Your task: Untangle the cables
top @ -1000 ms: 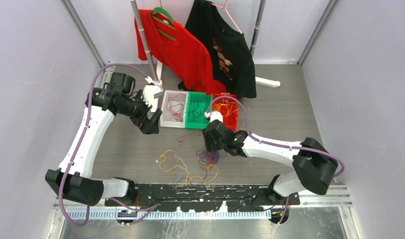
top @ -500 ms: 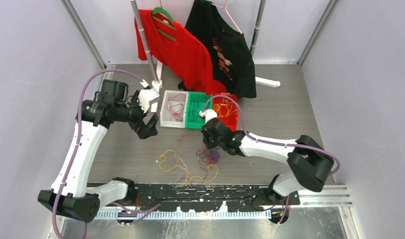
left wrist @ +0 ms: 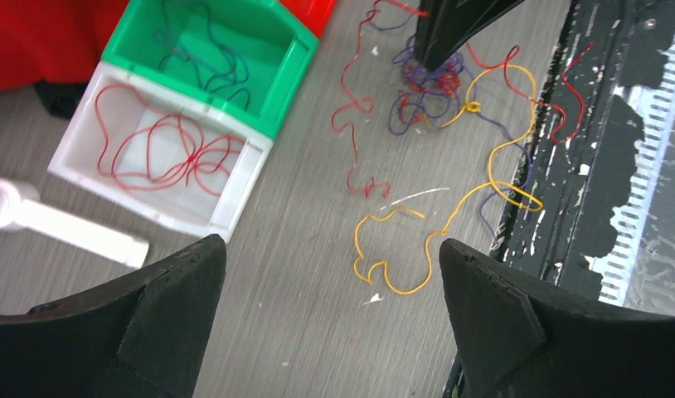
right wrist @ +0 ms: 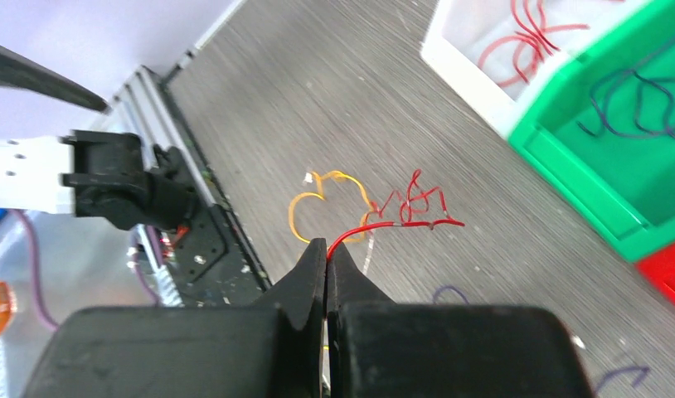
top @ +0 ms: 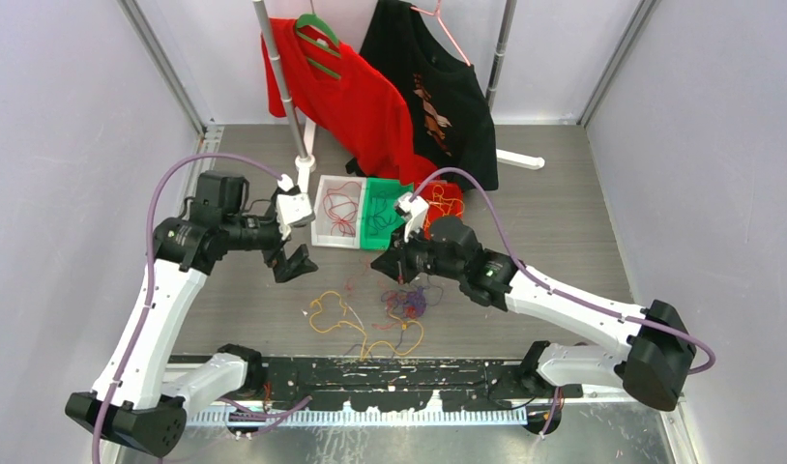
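Top view: the left gripper hangs above the table, just beside the white bin. The right gripper is raised, in front of the green bin. The loose cables lie in a tangle on the table btw. the bins and the arm bases, w/ a yellow-orange cable a bit left of it. Left wrist view: the left gripper's jaws stand wide apart, nothing btw. them. Red strands lie in the white bin, dark strands in the green one. Right wrist view: the right gripper is closed and pinches a point partway along a red cable, which runs out to the right above the table.
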`<action>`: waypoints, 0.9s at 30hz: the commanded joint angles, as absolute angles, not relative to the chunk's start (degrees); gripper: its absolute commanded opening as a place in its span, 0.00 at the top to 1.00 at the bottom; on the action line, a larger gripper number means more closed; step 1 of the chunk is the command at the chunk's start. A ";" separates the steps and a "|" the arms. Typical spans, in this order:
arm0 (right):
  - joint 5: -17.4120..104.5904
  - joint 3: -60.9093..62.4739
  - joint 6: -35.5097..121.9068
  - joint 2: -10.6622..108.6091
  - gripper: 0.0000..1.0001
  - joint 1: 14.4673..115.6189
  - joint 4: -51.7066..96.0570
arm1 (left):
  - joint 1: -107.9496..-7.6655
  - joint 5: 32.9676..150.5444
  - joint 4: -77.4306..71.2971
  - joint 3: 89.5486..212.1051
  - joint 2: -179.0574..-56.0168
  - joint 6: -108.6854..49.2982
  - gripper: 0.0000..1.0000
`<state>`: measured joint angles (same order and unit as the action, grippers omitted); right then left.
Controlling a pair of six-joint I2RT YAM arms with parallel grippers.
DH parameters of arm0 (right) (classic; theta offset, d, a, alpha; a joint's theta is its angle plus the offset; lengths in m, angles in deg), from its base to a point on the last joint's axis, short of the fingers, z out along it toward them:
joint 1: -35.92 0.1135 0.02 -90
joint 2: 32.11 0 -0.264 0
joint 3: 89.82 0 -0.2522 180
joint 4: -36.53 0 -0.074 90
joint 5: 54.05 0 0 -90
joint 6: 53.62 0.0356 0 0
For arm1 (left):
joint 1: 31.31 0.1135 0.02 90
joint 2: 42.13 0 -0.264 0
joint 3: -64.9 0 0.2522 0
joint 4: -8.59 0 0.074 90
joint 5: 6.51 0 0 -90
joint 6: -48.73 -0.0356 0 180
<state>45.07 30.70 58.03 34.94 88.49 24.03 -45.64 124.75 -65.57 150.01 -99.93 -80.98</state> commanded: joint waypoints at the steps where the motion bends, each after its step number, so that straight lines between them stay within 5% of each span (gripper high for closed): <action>1: 52.45 25.03 59.94 32.42 0.99 88.83 27.41 | -48.88 129.32 -60.87 149.49 -99.32 -80.51 0.01; 21: 57.91 10.93 57.55 34.04 0.99 88.82 21.95 | -51.25 127.11 -55.40 150.48 -96.18 -61.53 0.01; 27: 52.05 2.54 52.23 42.65 0.99 88.37 14.24 | -38.05 131.00 -61.93 155.46 -100.28 -59.77 0.01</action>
<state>56.57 8.87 56.77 37.85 88.58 18.28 -47.73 128.40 -59.19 153.20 -99.19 -62.70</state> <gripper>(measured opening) 0.041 0.995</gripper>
